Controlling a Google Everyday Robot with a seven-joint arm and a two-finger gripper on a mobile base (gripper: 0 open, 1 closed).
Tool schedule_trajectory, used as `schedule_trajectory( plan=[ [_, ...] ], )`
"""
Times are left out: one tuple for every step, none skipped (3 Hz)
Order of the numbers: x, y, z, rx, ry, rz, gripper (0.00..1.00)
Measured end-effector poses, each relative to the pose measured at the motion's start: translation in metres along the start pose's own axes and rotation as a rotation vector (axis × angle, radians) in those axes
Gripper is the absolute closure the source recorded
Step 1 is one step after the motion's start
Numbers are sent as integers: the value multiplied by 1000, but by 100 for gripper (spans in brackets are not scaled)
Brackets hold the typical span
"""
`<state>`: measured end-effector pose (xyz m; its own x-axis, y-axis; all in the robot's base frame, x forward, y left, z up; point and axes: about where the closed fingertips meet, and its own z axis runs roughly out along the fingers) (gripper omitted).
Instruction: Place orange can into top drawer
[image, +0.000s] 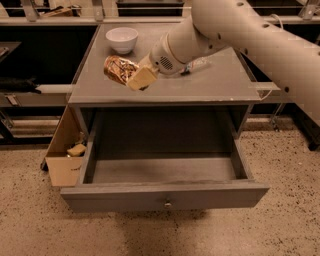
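Cardboard box (62, 150): on the floor at the far left, against the table's left side, with a yellowish item inside.
Bowl (122, 39): white, on the far left part of the table (215, 89) top.
Orange can (117, 69): tilted on its side in the gripper's grasp, over the near left part of the table top.
Gripper (132, 76): clenched on the can, just right of it.
Water bottle (201, 64): lying on the table top, partly hidden behind the arm.
Top drawer (165, 196): pulled out toward the near side, below the can, with its knob (168, 203) in the middle of the front.
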<state>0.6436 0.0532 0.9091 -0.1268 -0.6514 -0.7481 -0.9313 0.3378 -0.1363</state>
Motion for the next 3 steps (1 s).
schedule_trajectory(
  plan=[
    [0, 4, 3, -16, 1, -20, 100],
    [21, 49, -1, -95, 9, -88, 100],
    [78, 95, -1, -171, 29, -69, 100]
  ],
)
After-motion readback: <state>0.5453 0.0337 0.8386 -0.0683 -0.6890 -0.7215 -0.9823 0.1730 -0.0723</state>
